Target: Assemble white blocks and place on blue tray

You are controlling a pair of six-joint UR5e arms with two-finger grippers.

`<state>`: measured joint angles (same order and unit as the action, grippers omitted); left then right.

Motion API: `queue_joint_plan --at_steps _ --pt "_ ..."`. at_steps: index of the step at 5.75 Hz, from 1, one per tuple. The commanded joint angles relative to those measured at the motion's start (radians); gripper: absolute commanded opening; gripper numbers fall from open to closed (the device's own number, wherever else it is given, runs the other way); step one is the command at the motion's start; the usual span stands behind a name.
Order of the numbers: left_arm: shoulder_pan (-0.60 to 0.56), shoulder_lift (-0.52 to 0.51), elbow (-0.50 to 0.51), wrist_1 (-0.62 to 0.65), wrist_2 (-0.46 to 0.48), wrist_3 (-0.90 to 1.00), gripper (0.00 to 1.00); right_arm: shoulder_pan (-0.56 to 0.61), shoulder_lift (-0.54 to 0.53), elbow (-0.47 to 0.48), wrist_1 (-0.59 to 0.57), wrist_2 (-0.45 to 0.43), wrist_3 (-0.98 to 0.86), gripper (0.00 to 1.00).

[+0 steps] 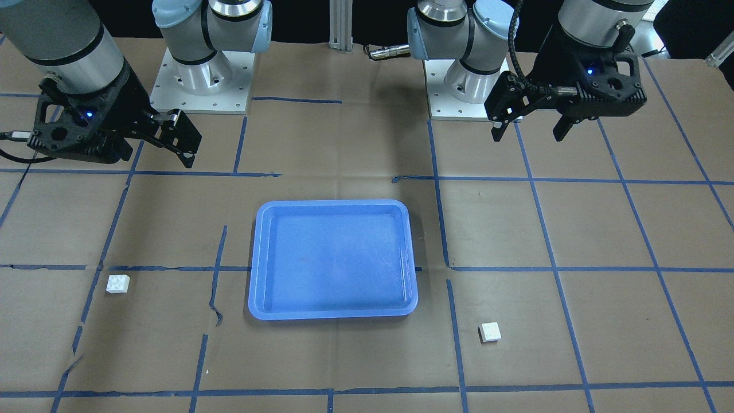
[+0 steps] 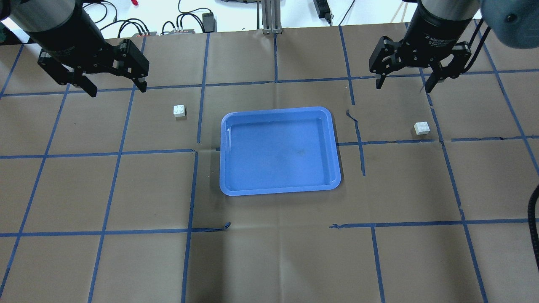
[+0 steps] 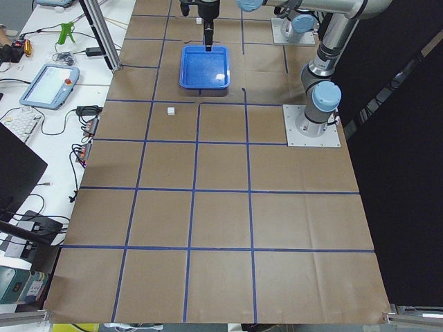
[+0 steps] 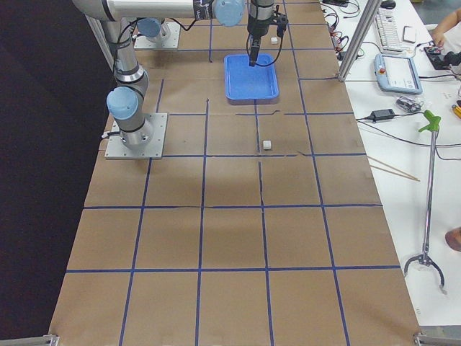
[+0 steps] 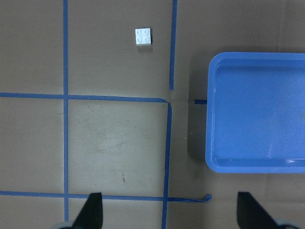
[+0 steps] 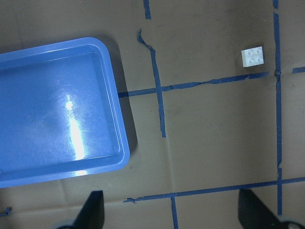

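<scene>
My left fingers (image 2: 87, 85) and right fingers (image 2: 432, 80) are hanging spread, the left block (image 2: 180, 111) and right block (image 2: 422, 128) lying clear of them, flanking the blue tray (image 2: 276, 111).

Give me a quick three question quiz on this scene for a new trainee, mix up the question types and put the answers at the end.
1. True or false: the blue tray is empty.
2. The left gripper is: A) open and holding nothing; B) shut on a block; C) resting in the tray.
3. Fill in: the left white block and the right white block lie on opposite sides of the tray, ___ (joined or apart).
Key: 1 true; 2 A; 3 apart.
</scene>
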<state>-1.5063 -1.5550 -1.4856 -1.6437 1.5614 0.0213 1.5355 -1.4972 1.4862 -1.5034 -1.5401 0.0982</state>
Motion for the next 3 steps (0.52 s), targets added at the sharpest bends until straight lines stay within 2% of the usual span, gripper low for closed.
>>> queue_joint_plan --at_steps 1,3 --pt "-0.005 0.007 0.001 -0.002 0.002 -0.004 0.99 0.000 0.000 0.000 0.000 0.000 0.000 1.00" --pt "-0.003 0.009 -0.004 -0.008 0.000 0.009 0.99 0.000 0.000 0.000 -0.001 0.000 0.000 1.00"
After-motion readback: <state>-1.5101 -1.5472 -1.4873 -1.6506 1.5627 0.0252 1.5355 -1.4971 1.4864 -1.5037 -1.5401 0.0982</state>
